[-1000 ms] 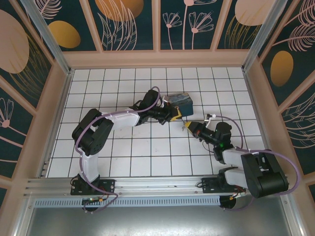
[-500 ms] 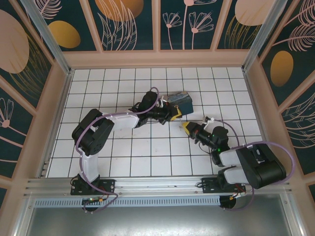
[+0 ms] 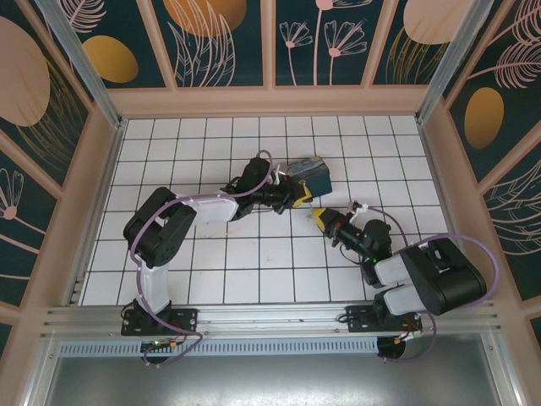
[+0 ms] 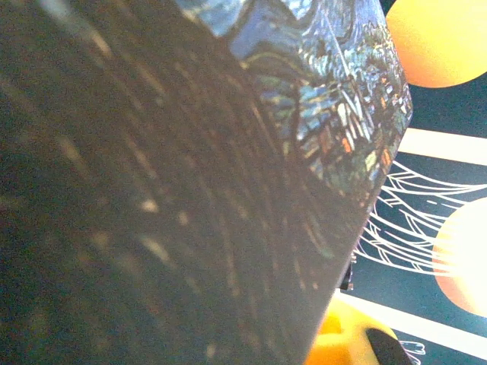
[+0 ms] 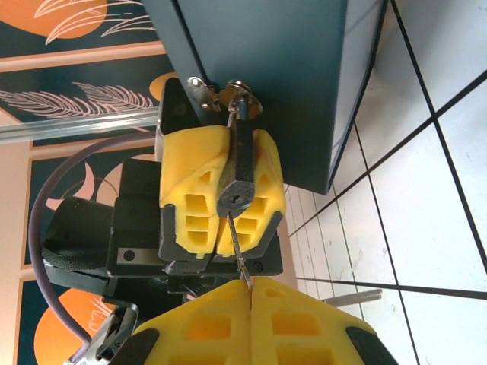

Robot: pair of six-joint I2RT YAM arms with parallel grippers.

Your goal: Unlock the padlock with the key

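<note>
The small dark padlock hangs by its shackle from the hasp of the blue swirl-painted box. My left gripper is shut on the padlock's body, with yellow fingers on both sides. The keyhole face points toward the right wrist camera. My right gripper is shut on the thin silvery key. The key's tip reaches the padlock's keyhole face, and I cannot tell whether it has gone in. From above, the left gripper and the right gripper meet tip to tip beside the box.
The box looms close in the left wrist view, with one yellow finger at the bottom. A thin grey metal strip sticks out to the right, just above my right fingers. The white tiled floor is ringed by painted walls.
The right arm has shifted, its elbow swinging nearer and its wrist lining up toward the padlock. The left arm and the box have stayed almost still. Both grips are unchanged.
</note>
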